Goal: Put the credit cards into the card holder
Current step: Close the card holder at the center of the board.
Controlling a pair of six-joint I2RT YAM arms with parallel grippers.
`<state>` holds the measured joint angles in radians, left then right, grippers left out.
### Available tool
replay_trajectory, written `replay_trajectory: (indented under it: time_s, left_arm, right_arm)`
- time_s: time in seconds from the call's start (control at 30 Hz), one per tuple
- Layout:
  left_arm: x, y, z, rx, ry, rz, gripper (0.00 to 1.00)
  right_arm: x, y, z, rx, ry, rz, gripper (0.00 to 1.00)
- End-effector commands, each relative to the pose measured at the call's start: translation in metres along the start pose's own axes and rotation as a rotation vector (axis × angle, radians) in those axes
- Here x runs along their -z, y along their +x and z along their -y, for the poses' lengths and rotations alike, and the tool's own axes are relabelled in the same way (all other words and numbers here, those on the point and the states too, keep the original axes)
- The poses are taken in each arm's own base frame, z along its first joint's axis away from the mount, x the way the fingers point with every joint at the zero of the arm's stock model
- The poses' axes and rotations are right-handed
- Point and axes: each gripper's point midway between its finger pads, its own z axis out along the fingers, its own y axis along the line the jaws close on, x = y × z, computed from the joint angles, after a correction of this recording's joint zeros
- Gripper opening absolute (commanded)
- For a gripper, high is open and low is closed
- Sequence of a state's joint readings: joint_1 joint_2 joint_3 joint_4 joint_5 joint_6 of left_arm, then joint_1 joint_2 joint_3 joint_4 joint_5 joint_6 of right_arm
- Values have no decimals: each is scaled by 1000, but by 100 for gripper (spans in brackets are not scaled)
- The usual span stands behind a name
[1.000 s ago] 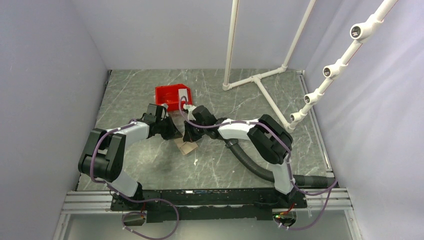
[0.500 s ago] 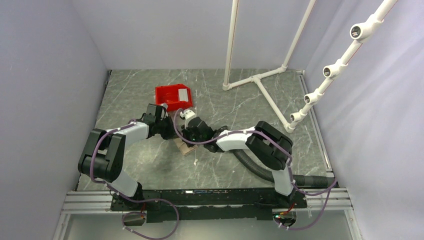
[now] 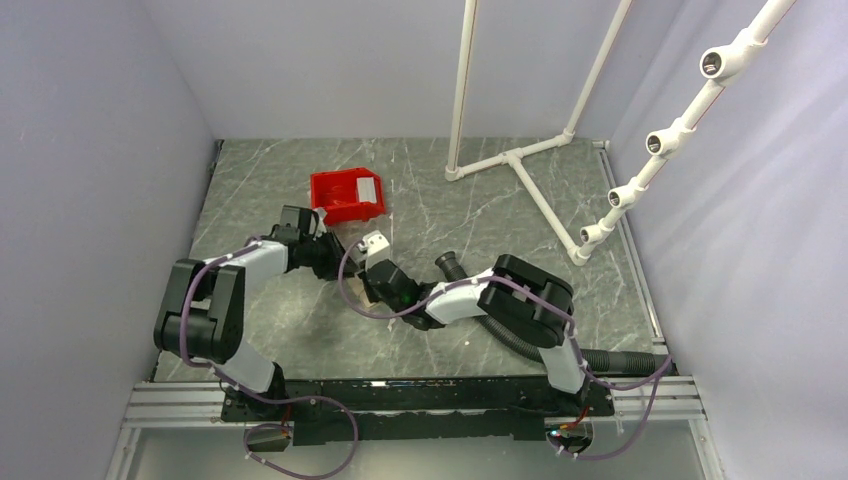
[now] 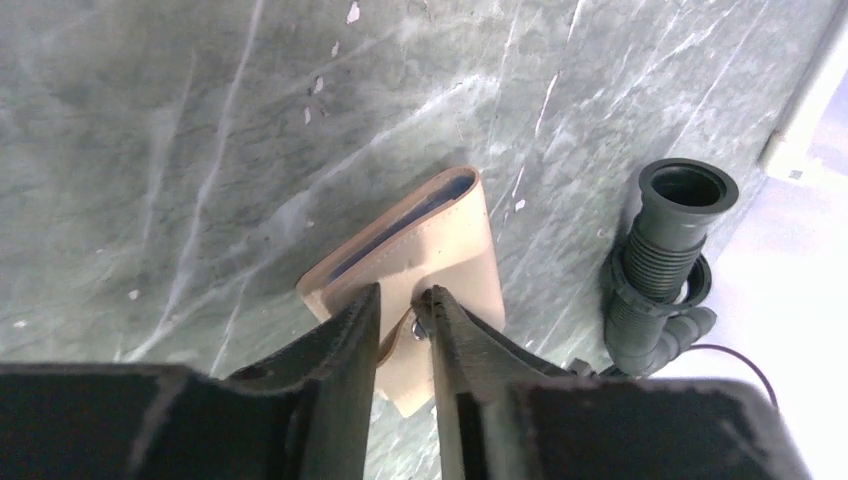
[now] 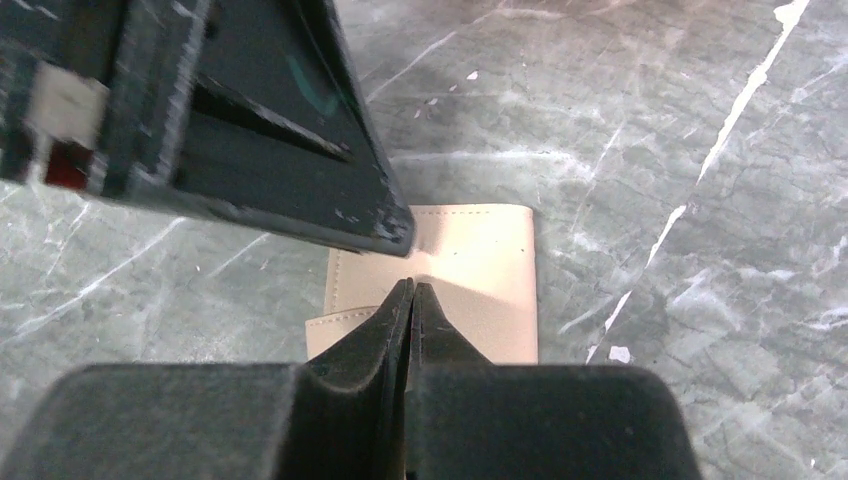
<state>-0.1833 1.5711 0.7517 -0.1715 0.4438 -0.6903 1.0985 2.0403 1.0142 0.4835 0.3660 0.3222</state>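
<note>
The tan card holder (image 4: 445, 240) lies flat on the marble table, with the edge of a blue-grey card (image 4: 400, 222) showing in its slot. My left gripper (image 4: 402, 305) hovers just over the holder's snap tab, open by a narrow gap, and I cannot tell whether a finger touches it. My right gripper (image 5: 410, 287) is shut with its tips over the holder (image 5: 480, 270) and nothing shows between them. From above, both grippers (image 3: 335, 262) (image 3: 370, 284) crowd over the holder (image 3: 366, 296) and hide most of it. A whitish-grey card (image 3: 368, 188) lies in the red bin.
The red bin (image 3: 338, 196) stands behind the grippers. A black corrugated hose (image 3: 452, 266) runs from the table's front right, under the right arm, and ends close to the holder (image 4: 665, 250). A white pipe frame (image 3: 520, 160) occupies the back right of the table.
The right arm turned its wrist and lowered its gripper a little, and now sits low over the holder. The left gripper drew back slightly to the left and its jaws parted a little.
</note>
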Motion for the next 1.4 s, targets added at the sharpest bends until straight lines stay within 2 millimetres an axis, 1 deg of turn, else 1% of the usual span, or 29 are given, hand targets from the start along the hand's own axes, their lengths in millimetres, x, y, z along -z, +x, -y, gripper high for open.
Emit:
replay_trajectory:
  time_s: [0.0,0.07,0.1,0.13,0.2,0.23,0.27,0.4,0.5,0.6,0.67,0.73,0.77,0.87,0.93,1.0,1.1,1.13,1.17,1.2,1.23,1.27,1.3,1.37]
  left_arm:
    - [31,-11,32,-13,117,0,35]
    - [44,-13,45,-22,154,19,37]
    - [50,-12,49,-22,170,23,36]
    - [54,-9,51,-16,182,24,31]
    - [57,0,50,9,192,17,15]
    - [57,5,48,26,198,11,10]
    - [56,11,45,43,204,2,7]
    - [58,29,31,83,198,2,4]
    - [66,29,24,89,165,30,1]
    - [70,33,26,78,190,35,2]
    - [64,37,25,91,217,13,1]
    - [53,38,17,101,190,-5,0]
    - [46,37,12,115,178,-16,0]
    - [28,33,7,138,182,-34,0]
    - [17,30,3,147,175,-49,0]
    - [10,26,2,145,178,-47,0]
    - [2,19,-1,134,164,-41,0]
    - [0,19,-4,130,151,-42,0]
    - [-2,19,-6,128,142,-46,0]
    - [-3,19,-8,123,133,-47,0]
    - [-4,20,-12,115,116,-48,0]
    - [-5,18,-14,106,107,-44,0]
    - [-6,22,-19,106,83,-60,0]
    - [-6,23,-24,89,50,-82,0]
  right_arm:
    - [61,187,96,267,233,-565,0]
    - [61,187,98,288,237,-556,0]
    - [61,186,99,304,247,-546,0]
    - [62,186,99,312,246,-535,0]
    - [63,187,101,316,248,-517,0]
    - [62,187,102,323,246,-505,0]
    - [61,188,102,332,247,-497,0]
    - [63,200,99,389,246,-514,0]
    - [62,203,93,439,250,-495,0]
    - [64,215,90,460,250,-522,0]
    - [64,220,88,454,247,-534,0]
    - [65,221,91,425,240,-539,0]
    - [64,217,90,404,224,-530,0]
    - [61,212,89,347,179,-543,0]
    - [57,210,82,294,110,-586,0]
    - [54,201,79,224,98,-608,0]
    - [54,179,70,80,67,-632,0]
    - [52,165,65,40,59,-639,0]
    - [54,152,64,5,77,-648,1]
    - [55,135,60,-35,78,-638,3]
    - [54,116,51,-92,46,-633,9]
    - [55,98,45,-163,21,-645,12]
    - [56,78,35,-223,-22,-654,15]
    - [61,38,24,-306,-101,-638,24]
